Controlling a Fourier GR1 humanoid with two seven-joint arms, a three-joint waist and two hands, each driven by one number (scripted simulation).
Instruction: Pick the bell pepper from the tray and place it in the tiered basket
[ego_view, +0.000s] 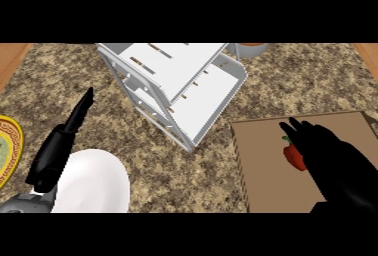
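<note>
Two robot hands show over the speckled bench (88, 70), and only the right one is at work; the right robot hand (325, 150) lies over the brown tray (258, 165) at the view's right, its dark fingers stretched forward and uncurled, covering most of the red bell pepper (294, 156), which rests on the tray with its green stem pointing up the view; whether the fingers already touch the pepper I cannot tell, but none is wrapped round it, so the step in hand reads as the reach, with the grasp not yet made; the left robot hand (74, 120) rests open at the view's left, fingers straight and holding nothing, beside a white rounded object (92, 180) and near the rim of a yellow plate (9, 150) at the left edge; the white tiered basket (184, 80) stands at the top centre, apart from the tray; the next move, as I judge it, calls for the right fingers to curl about the pepper, then a lift clear of the tray and a carry up and to the left into one of the basket's tiers.
</note>
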